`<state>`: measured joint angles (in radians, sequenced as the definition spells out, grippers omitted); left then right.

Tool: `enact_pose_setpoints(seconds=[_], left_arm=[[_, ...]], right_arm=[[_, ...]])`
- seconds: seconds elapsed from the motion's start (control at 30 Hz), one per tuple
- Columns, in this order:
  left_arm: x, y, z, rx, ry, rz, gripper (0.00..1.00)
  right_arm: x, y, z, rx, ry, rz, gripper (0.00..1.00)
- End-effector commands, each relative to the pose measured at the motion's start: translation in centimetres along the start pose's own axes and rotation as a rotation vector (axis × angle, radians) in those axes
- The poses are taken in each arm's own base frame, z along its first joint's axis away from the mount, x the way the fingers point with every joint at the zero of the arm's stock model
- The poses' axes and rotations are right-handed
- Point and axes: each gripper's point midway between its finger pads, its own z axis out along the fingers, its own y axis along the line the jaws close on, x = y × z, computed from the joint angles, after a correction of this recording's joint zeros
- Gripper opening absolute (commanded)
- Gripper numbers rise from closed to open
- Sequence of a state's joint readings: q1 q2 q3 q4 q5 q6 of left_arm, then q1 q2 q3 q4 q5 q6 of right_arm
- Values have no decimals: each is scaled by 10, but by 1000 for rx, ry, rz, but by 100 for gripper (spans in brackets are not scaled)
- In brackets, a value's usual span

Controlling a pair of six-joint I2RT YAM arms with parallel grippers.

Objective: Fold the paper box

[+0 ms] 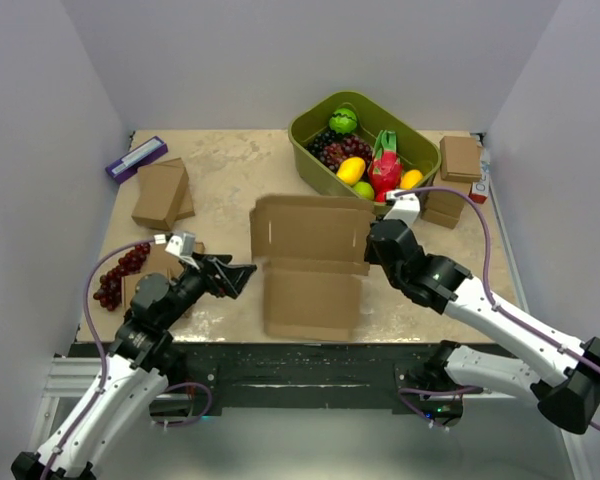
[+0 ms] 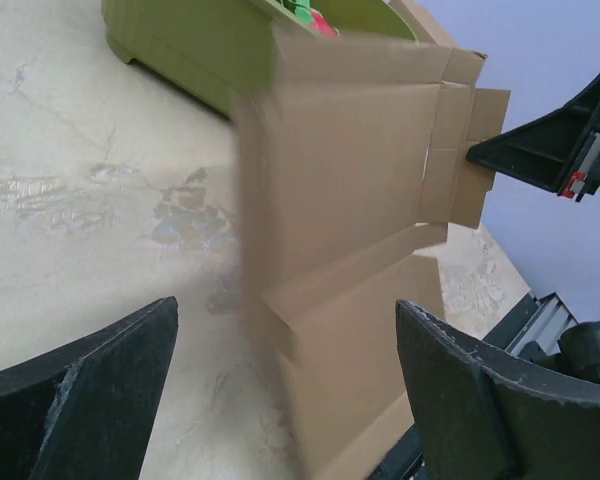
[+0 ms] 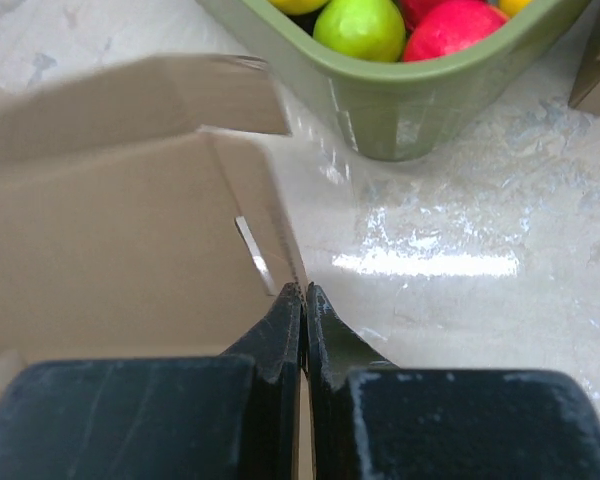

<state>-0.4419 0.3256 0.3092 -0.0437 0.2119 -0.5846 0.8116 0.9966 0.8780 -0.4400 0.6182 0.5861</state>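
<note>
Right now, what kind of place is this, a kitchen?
Probably a robot practice booth, not a kitchen: plain white walls close in one table, the left arm and right arm are mounted at its edge, and a paper box lies between them.

Your left arm (image 1: pixel 130 350) rises from its base at the near left with the elbow bent. Its wrist is turned inward, so the left gripper (image 1: pixel 238 280) (image 2: pixel 290 400) points to the right, and in the wrist view its two fingers (image 2: pixel 80 400) stand wide apart, gripping nothing. Your right arm (image 1: pixel 500 315) runs in a long diagonal from its base at the near right toward the middle with the wrist tipped down, and the right gripper (image 1: pixel 375 233) (image 3: pixel 305 295) has its fingers pressed together, pinching the thin right-hand edge of the paper box (image 3: pixel 110 250).
</note>
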Motion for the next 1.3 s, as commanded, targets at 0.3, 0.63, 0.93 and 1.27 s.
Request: enact_pose_setpoints(seconds=[0.3, 0.63, 0.93, 1.27], left_arm=[[13, 14, 29, -61, 122, 14, 93], [-20, 13, 78, -72, 262, 238, 98], [-13, 47, 107, -197, 320, 269, 99], [-19, 39, 99, -107, 243, 301, 81]], right_arm=[[-21, 14, 1, -23, -67, 98, 0], [-28, 34, -26, -242, -71, -9, 0], [-31, 38, -58, -382, -66, -40, 0], [-30, 42, -72, -449, -52, -57, 0]])
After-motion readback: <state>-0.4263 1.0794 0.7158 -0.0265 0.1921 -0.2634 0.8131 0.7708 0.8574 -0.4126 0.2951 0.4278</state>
